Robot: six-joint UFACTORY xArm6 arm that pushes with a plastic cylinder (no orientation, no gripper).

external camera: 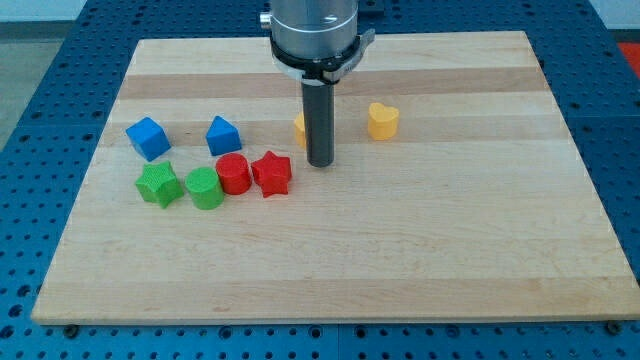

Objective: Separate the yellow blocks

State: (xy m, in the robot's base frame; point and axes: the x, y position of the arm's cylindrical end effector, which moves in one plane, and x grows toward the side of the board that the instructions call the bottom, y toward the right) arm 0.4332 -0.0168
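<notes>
Yellow pair: heart-shaped yellow block [383,120] right; second yellow block [300,126] mostly hidden behind rod.
My tip [320,162]: on tabletop [330,250], just beside hidden one (probably wedging them apart).
Tool: none, grasps nothing.

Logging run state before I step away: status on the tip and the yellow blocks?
My tip down on the board, just right-front of one yellow block, mostly hidden behind the rod. Yellow heart block apart, further right. Nothing between them but the rod.

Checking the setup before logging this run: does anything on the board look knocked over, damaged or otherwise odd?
Nothing stands out. All blocks sit flat on the wooden board; my tip partly hides one yellow block, the yellow heart lies apart.
</notes>
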